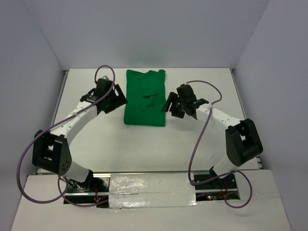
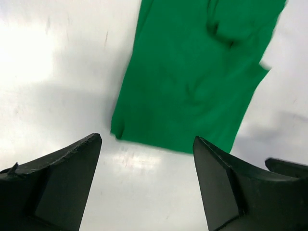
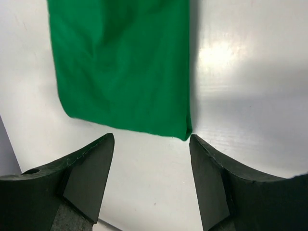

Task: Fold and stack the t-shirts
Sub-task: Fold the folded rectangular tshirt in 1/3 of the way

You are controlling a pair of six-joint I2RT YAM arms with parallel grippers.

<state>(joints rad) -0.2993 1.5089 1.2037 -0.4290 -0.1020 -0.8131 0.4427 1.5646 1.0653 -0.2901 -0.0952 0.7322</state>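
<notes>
The green t-shirt (image 1: 145, 98) lies flat on the table (image 1: 144, 149), toward its far middle, narrowed to a tall rectangle (some wrinkles near the centre). The left jaws and right jaws both stand apart, empty, flanking its sides. The step in hand looks like a crosswise fold. Each should pinch a near corner through every layer, then both lift level and carry the hem to the collar without skewing.
</notes>
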